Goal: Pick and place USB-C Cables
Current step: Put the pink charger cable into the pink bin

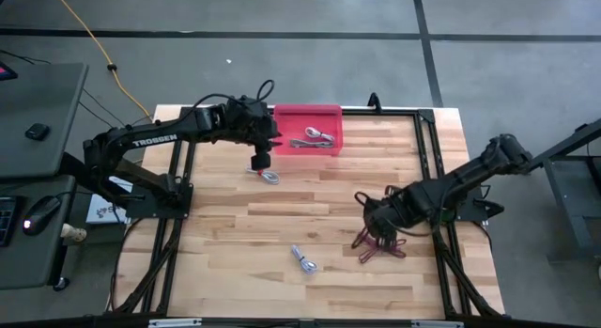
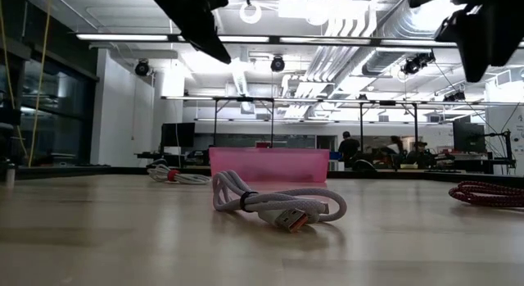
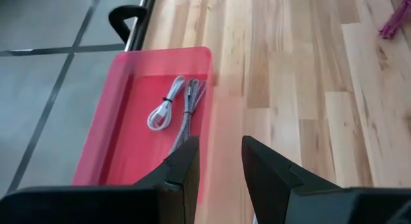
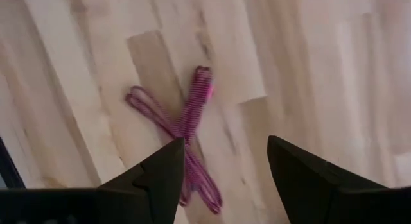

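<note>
A pink bin point(image 1: 308, 129) point(image 3: 122, 140) at the table's far edge holds two silver-grey cable bundles point(image 3: 174, 112). Another white bundle point(image 1: 269, 176) point(image 2: 174, 176) lies on the wood just near of the bin. My left gripper point(image 1: 260, 161) point(image 3: 219, 166) hovers open high up, beside the bin's left wall. A third white bundle point(image 1: 302, 260) point(image 2: 274, 206) lies near the table's middle front. The dark red bundle point(image 1: 379, 244) point(image 4: 186, 131) point(image 2: 487, 193) lies on the right. My right gripper point(image 1: 380, 225) point(image 4: 225, 166) is open above it, apart from it.
Black frame rails point(image 1: 427, 140) run along the table's sides and far edge. A yellow cord point(image 1: 94, 41) trails on the floor beyond the far left corner. Bare wood point(image 1: 329, 201) lies between the two arms. Workbenches and a person point(image 2: 350, 147) show in the room behind.
</note>
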